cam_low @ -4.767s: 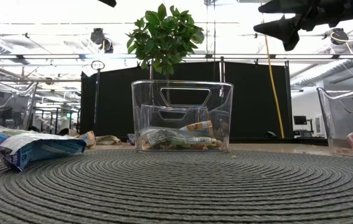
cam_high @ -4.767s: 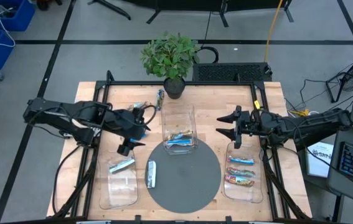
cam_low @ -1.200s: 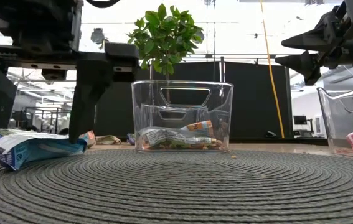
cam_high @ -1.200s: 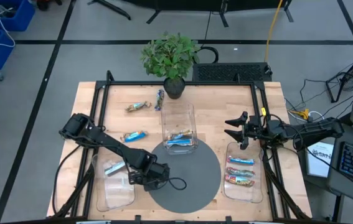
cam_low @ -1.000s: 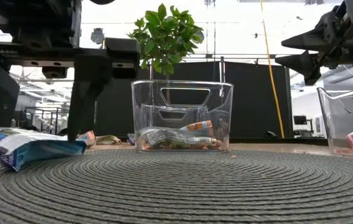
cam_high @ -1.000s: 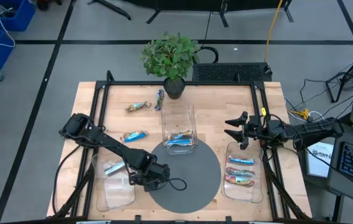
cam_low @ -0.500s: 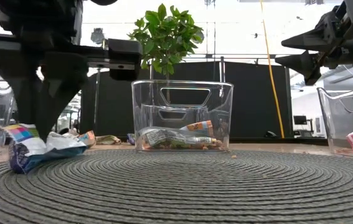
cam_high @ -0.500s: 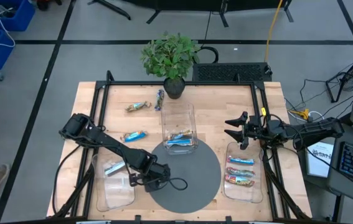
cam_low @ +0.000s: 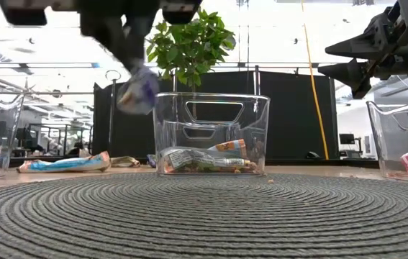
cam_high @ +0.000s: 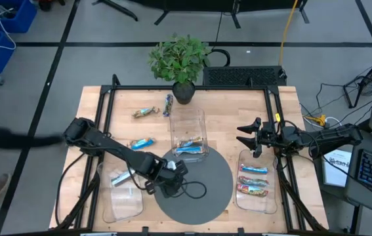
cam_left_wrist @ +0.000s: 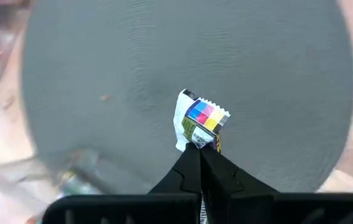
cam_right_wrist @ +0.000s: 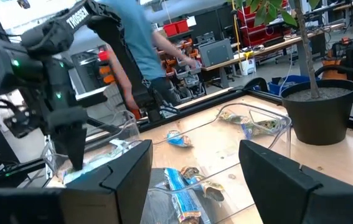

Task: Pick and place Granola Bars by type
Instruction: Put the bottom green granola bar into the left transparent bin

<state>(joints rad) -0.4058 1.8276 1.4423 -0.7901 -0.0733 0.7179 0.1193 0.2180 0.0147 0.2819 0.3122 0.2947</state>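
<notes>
Wooden table [cam_high: 238, 108] with mat, trays and plant.
Round grey woven mat [cam_high: 205, 172] lay at front centre; clear tray [cam_high: 187, 117] stood at its far edge, two more clear trays at left [cam_high: 117, 206] and right [cam_high: 256, 206]. Potted plant [cam_high: 180, 58] stood at table's far edge. Person in blue shirt [cam_right_wrist: 140, 43] stood beyond, among benches.

Bright, even overhead light, shadows under the arms soft and faint. Low view: white ceiling glare behind the leafy green potted plant [cam_low: 188, 42], and the left gripper [cam_low: 133, 54] smears with motion blur. Left wrist view: the round grey woven mat [cam_left_wrist: 164, 81] blurs beyond the gripper.
</notes>
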